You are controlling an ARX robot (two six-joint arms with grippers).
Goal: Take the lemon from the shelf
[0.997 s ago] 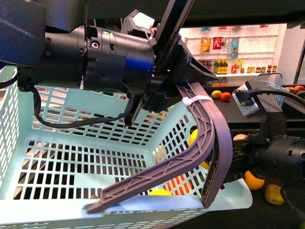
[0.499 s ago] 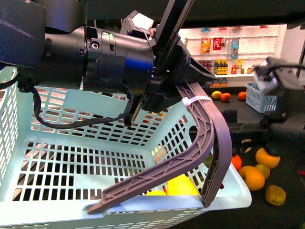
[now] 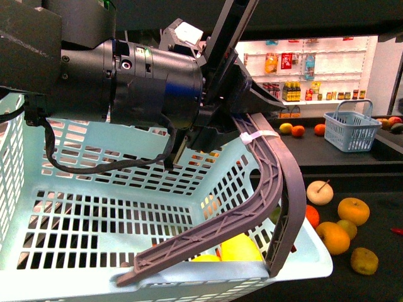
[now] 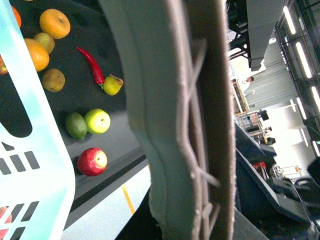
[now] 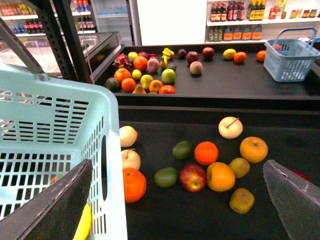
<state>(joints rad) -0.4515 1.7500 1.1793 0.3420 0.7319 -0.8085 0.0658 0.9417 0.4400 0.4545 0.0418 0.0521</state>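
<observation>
My left gripper (image 3: pixel 249 110) is shut on the grey-purple basket handle (image 3: pixel 271 182) and holds the pale teal basket (image 3: pixel 94 277) up in front of me. That handle fills the left wrist view (image 4: pixel 175 125). A bright yellow fruit, the lemon (image 3: pixel 239 247), lies in the basket's bottom corner under the handle. It also shows inside the basket in the right wrist view (image 5: pixel 84 222). My right gripper (image 5: pixel 177 165) is open and empty, above the black shelf's lower tray (image 5: pixel 165 215) and beside the basket. It is out of the front view.
Loose fruit lies on the lower tray: an orange (image 5: pixel 133 184), a red apple (image 5: pixel 192 177), green fruits and golden-yellow ones (image 5: pixel 253 149). The upper tray (image 5: pixel 225 80) holds more fruit and a small blue basket (image 5: pixel 291 59). White store shelves of bottles (image 3: pixel 308 69) stand behind.
My right arm rose from beside the basket and left the front view. The yellow fruit, earlier seen behind the basket wall, now rests at the basket's bottom. The left arm held still.
</observation>
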